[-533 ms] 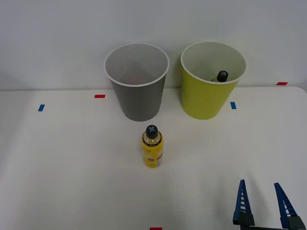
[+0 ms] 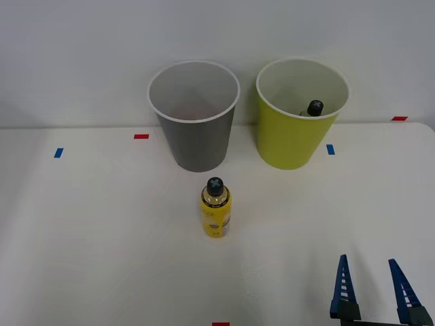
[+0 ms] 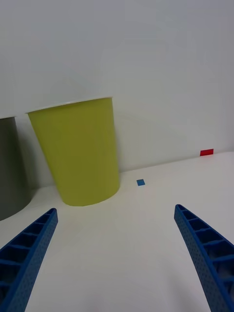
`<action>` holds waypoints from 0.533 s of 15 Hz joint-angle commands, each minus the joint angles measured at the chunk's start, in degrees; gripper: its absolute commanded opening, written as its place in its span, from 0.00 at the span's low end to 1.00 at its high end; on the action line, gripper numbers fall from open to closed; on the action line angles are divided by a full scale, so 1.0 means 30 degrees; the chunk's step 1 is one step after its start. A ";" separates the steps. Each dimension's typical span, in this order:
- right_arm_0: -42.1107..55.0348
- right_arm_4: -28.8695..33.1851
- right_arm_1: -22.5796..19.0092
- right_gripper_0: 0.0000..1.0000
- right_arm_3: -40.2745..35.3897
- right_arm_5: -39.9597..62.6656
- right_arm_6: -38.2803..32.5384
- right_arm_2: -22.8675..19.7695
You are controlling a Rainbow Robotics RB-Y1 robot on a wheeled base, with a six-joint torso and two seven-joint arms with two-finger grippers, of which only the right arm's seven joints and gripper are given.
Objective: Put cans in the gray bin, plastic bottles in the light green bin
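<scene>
A small yellow plastic bottle [image 2: 216, 210] with a black cap stands upright at the table's middle, just in front of the gray bin [image 2: 195, 129]. To the gray bin's right stands the light green bin [image 2: 296, 132], [image 3: 80, 156], and the black cap of another bottle [image 2: 314, 108] shows inside it. No cans are in view. My right gripper [image 2: 370, 284], [image 3: 117, 253] hovers open near the table's front right edge, well right of and nearer than the yellow bottle, with nothing between its fingers. The edge of the gray bin [image 3: 9, 170] also appears in the wrist view.
Both bins stand against a white wall at the table's far edge. Small red tape marks [image 2: 141, 136] and blue tape marks [image 2: 330, 149] dot the white table. One blue mark [image 3: 140, 182] lies just beside the green bin.
</scene>
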 commanded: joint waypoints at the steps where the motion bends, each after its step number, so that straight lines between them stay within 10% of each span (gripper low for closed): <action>1: 0.0000 0.0000 0.0000 0.82 0.0000 -0.0001 0.0000 0.0000; 8: 0.0000 0.0000 0.0000 0.83 0.0000 -0.0001 0.0000 0.0000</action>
